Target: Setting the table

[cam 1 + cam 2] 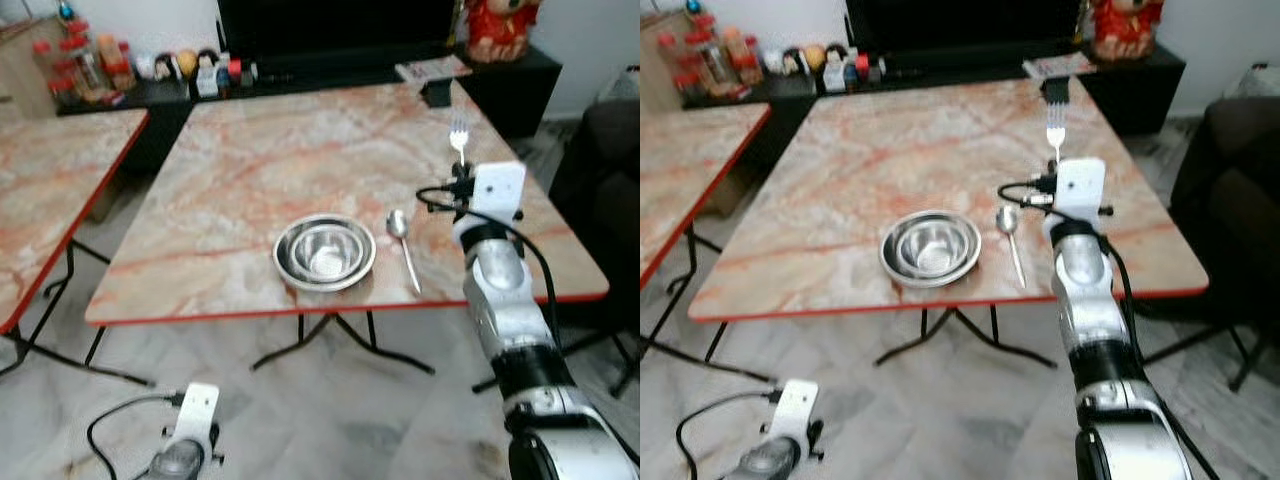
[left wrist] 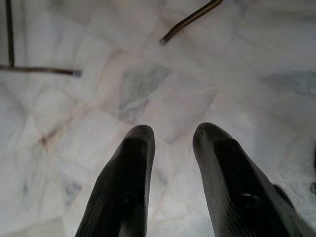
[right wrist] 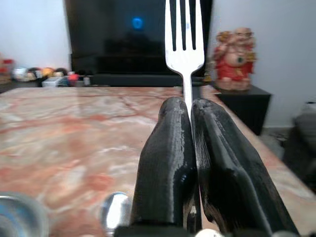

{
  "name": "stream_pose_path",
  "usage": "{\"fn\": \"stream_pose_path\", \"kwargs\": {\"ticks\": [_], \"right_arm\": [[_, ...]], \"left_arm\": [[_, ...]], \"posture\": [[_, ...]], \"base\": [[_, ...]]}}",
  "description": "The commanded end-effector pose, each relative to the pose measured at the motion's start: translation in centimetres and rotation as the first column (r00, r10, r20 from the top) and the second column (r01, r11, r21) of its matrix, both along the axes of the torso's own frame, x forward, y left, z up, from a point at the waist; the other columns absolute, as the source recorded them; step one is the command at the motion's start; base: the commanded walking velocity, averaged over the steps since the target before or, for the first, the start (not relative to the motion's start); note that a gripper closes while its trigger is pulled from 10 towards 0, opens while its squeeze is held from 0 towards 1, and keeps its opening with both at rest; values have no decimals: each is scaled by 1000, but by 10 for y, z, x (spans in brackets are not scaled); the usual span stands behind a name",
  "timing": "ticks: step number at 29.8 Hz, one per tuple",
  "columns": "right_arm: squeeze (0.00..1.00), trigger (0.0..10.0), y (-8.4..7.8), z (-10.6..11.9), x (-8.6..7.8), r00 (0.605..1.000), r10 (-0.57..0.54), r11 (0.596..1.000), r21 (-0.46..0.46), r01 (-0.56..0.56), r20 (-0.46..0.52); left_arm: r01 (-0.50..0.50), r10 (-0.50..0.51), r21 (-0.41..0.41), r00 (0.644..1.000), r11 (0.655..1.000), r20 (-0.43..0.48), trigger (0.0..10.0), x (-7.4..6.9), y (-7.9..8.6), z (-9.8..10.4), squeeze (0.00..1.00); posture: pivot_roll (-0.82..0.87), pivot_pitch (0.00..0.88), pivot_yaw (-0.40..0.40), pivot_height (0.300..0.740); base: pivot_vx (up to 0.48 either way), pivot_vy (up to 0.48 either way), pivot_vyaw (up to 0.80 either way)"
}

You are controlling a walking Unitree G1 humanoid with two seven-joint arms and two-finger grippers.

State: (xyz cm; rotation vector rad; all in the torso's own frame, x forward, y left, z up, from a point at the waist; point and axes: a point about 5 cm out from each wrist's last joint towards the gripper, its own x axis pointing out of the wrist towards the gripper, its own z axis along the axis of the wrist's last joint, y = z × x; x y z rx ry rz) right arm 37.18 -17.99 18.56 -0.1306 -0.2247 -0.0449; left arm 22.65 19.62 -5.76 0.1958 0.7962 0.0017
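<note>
Fork [image 3: 184, 34] sits pinched upright between our right gripper's [image 3: 190, 116] closed fingers, above the table [image 1: 250, 170] just beyond the spoon [image 1: 402, 240] beside the bowl [image 1: 324, 250], our left gripper [image 2: 173, 136] idles empty and parted, and we risk clipping that spoon on the way down.

A square marble-patterned table with a red edge [image 1: 860, 150] carried a round stainless steel bowl [image 1: 931, 247] near its near edge. A silver metal spoon [image 1: 1011, 236] lay just right of the bowl, handle toward the near edge. The right gripper [image 1: 1054, 160], on a silver arm, was raised over the table right of the spoon, with a silver fork [image 1: 1055, 138] standing tines-up above it. A second marble-patterned table [image 1: 690, 170] stood at far left. The left gripper [image 1: 780, 440] hung low over the pale floor.
</note>
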Motion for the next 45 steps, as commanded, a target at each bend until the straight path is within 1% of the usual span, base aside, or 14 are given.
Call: {"fn": "stream_pose_path", "kwargs": {"ticks": [1, 10, 16, 22, 26, 28, 29, 30, 31, 32, 34, 37, 39, 45], "right_arm": [[0, 10000, 1, 7, 1, 1000, 4, 1000, -11, -4, 21], [0, 10000, -4, 6, 2, 1000, -15, 1000, 1, 15, 7], [0, 10000, 1, 8, 2, 1000, 7, 1000, -8, -7, 18], [0, 10000, 2, 4, 3, 1000, 17, 1000, -26, -17, -16], [0, 10000, 3, 4, 3, 1000, 20, 999, -27, -21, -21], [0, 10000, 0, -3, 5, 994, 19, 999, -25, -22, -104], [0, 10000, -3, -14, 9, 975, 17, 999, -34, -26, -221], [0, 10000, -4, -17, 10, 968, 17, 999, -36, -27, -250], [0, 10000, -4, -17, 10, 968, 17, 999, -36, -27, -250], [0, 10000, -7, -19, 11, 958, 20, 999, -27, -29, -287], [0, 10000, -10, -18, 12, 950, 11, 999, -34, -23, -312], [0, 10000, -11, -16, 13, 948, 9, 999, -28, -18, -319], [0, 10000, -13, -15, 14, 933, -3, 1000, -30, -9, -359], [0, 10000, -11, -23, 11, 906, 4, 1000, -12, -10, -424]], "left_arm": [[-3, 3, 1, 1000, 1000, -2, 10000, 0, 1, 0, 0], [-3, 3, 2, 1000, 1000, 0, 10000, 0, 0, 0, 0], [-6, 6, 3, 1000, 1000, 2, 10000, 1, 1, 0, 0], [-2, 2, 4, 1000, 1000, -2, 10000, 1, 1, 0, 0], [-1, 1, 5, 1000, 1000, -3, 10000, 0, 1, 0, 0], [1, -1, 4, 1000, 1000, -6, 10000, 0, 1, 0, 0], [4, -4, 3, 1000, 1000, -8, 10000, 1, 1, 0, 0], [5, -5, 3, 1000, 1000, -8, 10000, 1, 1, 0, 0], [5, -5, 3, 1000, 1000, -8, 10000, 1, 1, 0, 0], [5, -5, 2, 1000, 1000, -9, 10000, 1, 1, 0, 0], [4, -4, 0, 1000, 1000, -11, 10000, 0, 1, 0, 0], [6, -6, -1, 1000, 1000, -13, 10000, 0, 1, 0, 0], [9, -9, -3, 1000, 1000, -16, 10000, 0, 1, 0, 0], [12, -12, -5, 1000, 1000, -19, 10000, 0, 1, 0, 0]], "posture": [[-70, 62, 83, 740], [-71, 60, 81, 740], [-70, 61, 83, 740], [-71, 66, 86, 740], [-71, 66, 86, 740], [-72, 70, 89, 740], [-73, 72, 90, 740], [-73, 72, 90, 740], [-73, 72, 90, 740], [-73, 72, 90, 740], [-74, 76, 90, 740], [-74, 76, 90, 740], [-76, 78, 90, 740], [-76, 78, 90, 740]], "base": [[364, 0, 0], [361, 0, 0], [0, 0, 0], [0, 0, 0], [0, 0, 0], [0, 0, 0], [0, 0, 0], [0, 0, 0], [0, 0, 0], [0, 0, 0], [0, 0, 0], [0, 0, 0], [0, 0, 0], [0, 0, 0]]}}
